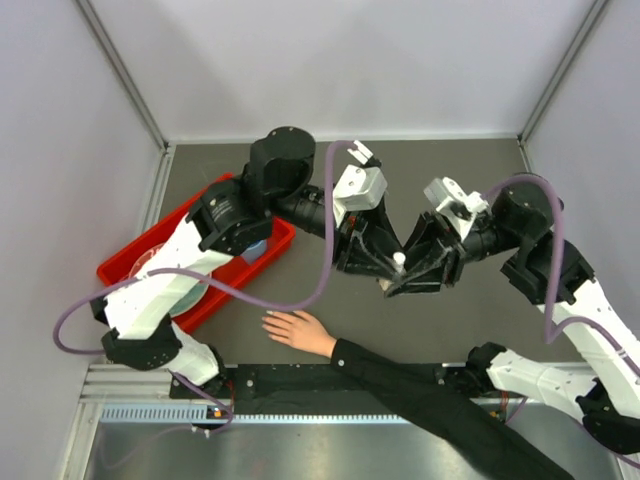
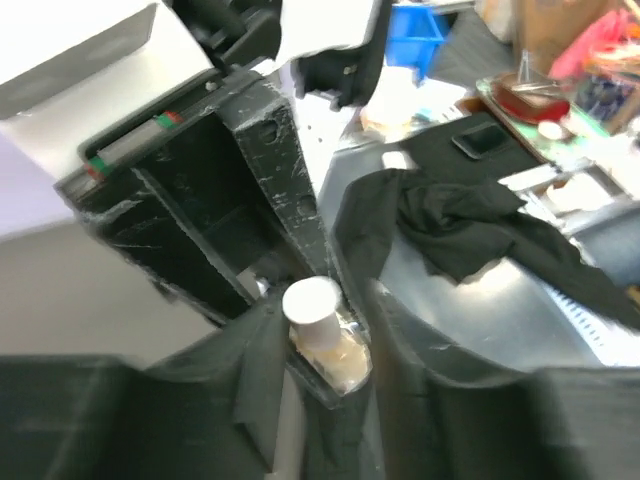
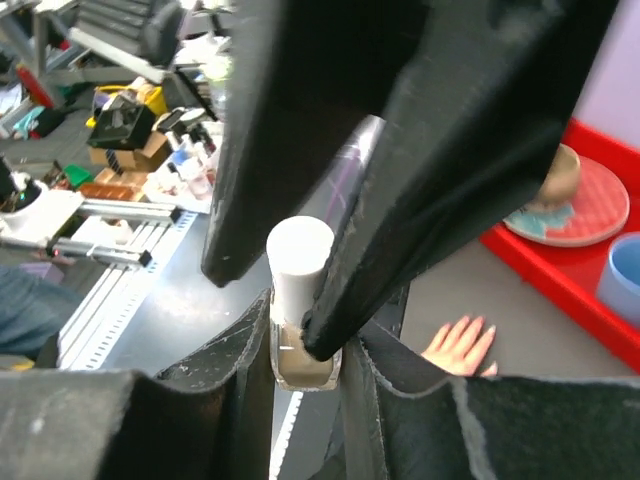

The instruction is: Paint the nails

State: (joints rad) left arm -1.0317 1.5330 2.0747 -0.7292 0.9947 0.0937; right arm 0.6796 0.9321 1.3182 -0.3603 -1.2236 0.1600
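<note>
on the dark grey table mat (image 1: 450,180), boxed in by pale walls (image 1: 350,60) on three sides, the flesh-toned hand (image 1: 298,331) lies flat near the front edge, fingers spread towards the red tray (image 1: 283,243) at the left, black sleeve (image 1: 365,358) trailing off to the right. its nails (image 3: 478,324) show as small pale tips. up over the mat's middle, apart from the hand, the right gripper (image 3: 305,350) is clenched on a polish bottle (image 3: 302,368). the left gripper (image 2: 325,335) straddles the bottle's white cap (image 3: 300,255); whether it is pinching it i cannot tell. the tray carries a pink plate (image 3: 580,205) and a blue cup (image 3: 622,275). a brushed metal ledge (image 1: 300,450) runs along the front, and cluttered benches (image 3: 130,130) lie beyond it.
</note>
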